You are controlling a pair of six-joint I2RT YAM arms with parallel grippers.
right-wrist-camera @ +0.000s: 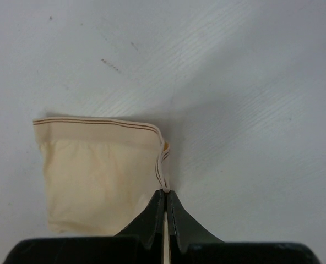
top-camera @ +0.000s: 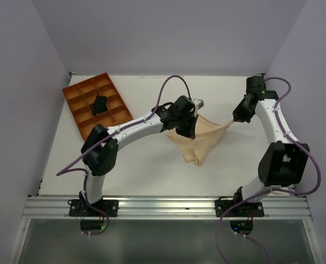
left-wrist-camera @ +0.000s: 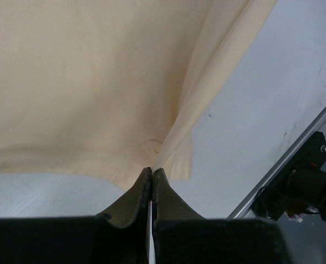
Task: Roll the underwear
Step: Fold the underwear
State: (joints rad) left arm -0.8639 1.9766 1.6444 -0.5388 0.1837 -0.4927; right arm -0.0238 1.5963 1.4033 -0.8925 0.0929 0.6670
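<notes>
I see the underwear [top-camera: 200, 142], a thin, soft, pale peach cloth, spread in a rough triangle at the middle of the white table [top-camera: 146, 170]. My left gripper [left-wrist-camera: 152, 171] is pinched tight on a puckered fold at one corner. My right gripper [right-wrist-camera: 164, 191] is clamped on the opposite corner, where a band edged with fine brown stripes shows. The fabric draws taut between them. From above, the left wrist hides part of the cloth. At the far left sits an orange compartment tray [top-camera: 74, 109], with a small black bundle [top-camera: 99, 103] in one cell.
</notes>
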